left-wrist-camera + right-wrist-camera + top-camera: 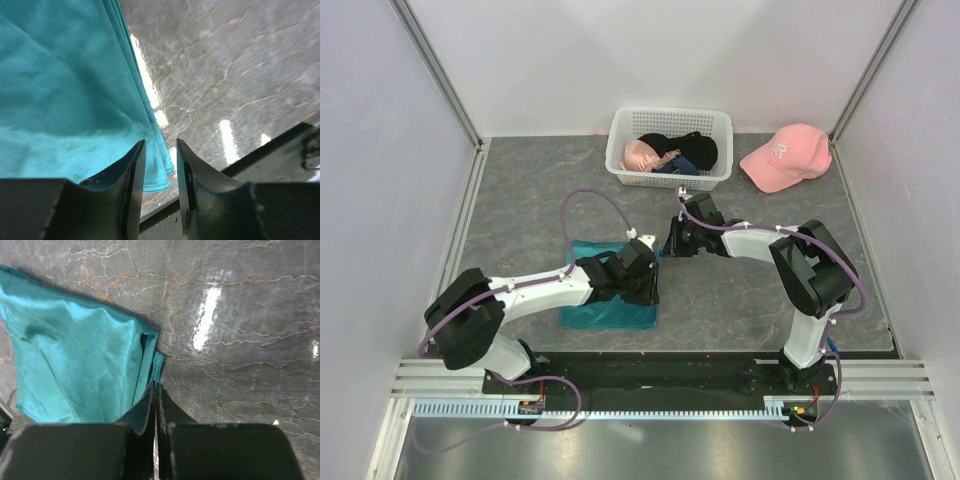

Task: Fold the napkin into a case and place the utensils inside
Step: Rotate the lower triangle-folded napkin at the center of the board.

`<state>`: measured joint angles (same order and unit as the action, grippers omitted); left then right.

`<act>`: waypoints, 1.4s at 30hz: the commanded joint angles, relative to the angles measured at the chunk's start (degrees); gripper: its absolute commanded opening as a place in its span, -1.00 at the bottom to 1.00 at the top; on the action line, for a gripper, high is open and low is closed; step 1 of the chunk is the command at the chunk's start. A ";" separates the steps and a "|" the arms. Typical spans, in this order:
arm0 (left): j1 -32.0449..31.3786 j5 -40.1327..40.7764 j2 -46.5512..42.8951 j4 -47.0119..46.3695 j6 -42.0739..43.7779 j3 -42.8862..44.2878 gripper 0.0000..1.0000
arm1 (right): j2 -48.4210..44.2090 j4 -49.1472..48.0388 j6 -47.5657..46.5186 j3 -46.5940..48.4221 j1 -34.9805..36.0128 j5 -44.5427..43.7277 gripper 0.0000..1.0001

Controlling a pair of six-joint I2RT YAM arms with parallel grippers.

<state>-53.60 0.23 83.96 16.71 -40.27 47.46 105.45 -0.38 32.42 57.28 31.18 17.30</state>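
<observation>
While my right gripper (155,387) is clenched shut on a corner fold of the napkin (75,350), the cloth rises tented from the table (240,340) toward my fingers. My left gripper (160,142) has its jaws partly apart, straddling the cloth's layered edge; I see table between them and no squeeze on the fabric. The napkin lies by the table's near edge, left of the middle, and from above my left wrist hides its right part. Well apart from it, at the middle of the far edge, stands a white lattice basket (670,113) holding a black garment (688,148) and a pink garment (640,155). Just right of the basket, toward the far right corner, sits a pink cap (790,160). Its white front mark is too small to read.
</observation>
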 commanded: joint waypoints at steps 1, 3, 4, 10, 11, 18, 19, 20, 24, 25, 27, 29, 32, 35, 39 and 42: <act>-4.04 6.27 3.13 0.42 -3.76 3.51 -0.12 | -1.39 -2.25 0.88 -0.15 -0.77 2.29 -1.00; -5.27 8.29 4.19 2.53 -4.81 4.30 -0.03 | -1.04 -3.13 1.24 -0.15 -0.77 3.09 -1.00; -5.63 8.90 4.89 2.89 -5.16 4.65 -0.02 | -0.69 -3.57 1.85 -0.23 -0.86 3.87 -1.00; -7.83 10.93 5.95 4.91 -6.22 5.36 -0.01 | 0.46 -6.56 3.78 -0.68 -0.86 5.99 -1.00; -8.01 11.37 6.12 5.26 -6.48 5.45 -0.02 | 0.55 -6.65 3.87 -0.67 -0.86 6.08 -1.00; -9.32 12.43 6.65 6.67 -8.16 4.66 -0.13 | 1.16 -7.87 4.84 -0.76 -1.12 7.39 -1.00; -9.33 12.51 6.83 6.67 -8.16 4.66 -0.17 | 1.25 -8.05 5.01 -1.02 -1.03 7.40 -1.00; -9.41 12.51 6.91 6.58 -8.33 4.66 -0.20 | 1.42 -8.32 5.10 -1.20 -1.12 7.40 -1.00; -9.50 12.08 7.00 6.58 -9.03 4.22 -0.36 | 1.95 -9.02 5.63 -1.47 -1.38 7.49 -1.00; -9.59 12.08 6.92 6.58 -9.21 4.13 -0.38 | 2.39 -9.02 5.63 -1.47 -1.65 7.57 -1.00; -9.50 12.16 6.83 6.76 -9.30 3.87 -0.41 | 2.83 -9.02 5.63 -1.38 -1.82 7.40 -1.00; -9.50 12.16 6.39 6.58 -9.56 3.60 -0.45 | 3.18 -9.02 5.72 -1.38 -2.17 7.48 -1.00; -9.50 12.08 6.48 6.67 -9.82 3.34 -0.59 | 3.62 -9.02 5.28 -1.29 -2.35 7.40 -1.00; -9.50 11.99 6.39 6.49 -10.26 3.08 -0.67 | 4.24 -9.20 5.10 -1.20 -2.53 7.66 -1.00; -9.59 11.81 6.13 6.41 -10.62 2.64 -0.75 | 4.50 -9.29 4.93 -1.20 -2.61 7.49 -1.00; -9.50 11.72 5.77 6.32 -10.71 2.20 -0.77 | 5.73 -9.55 4.84 -0.77 -2.79 7.57 -1.00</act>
<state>-62.76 10.44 90.72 23.68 -48.64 50.46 109.58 -7.49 37.76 56.60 28.69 24.23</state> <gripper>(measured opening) 0.120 0.007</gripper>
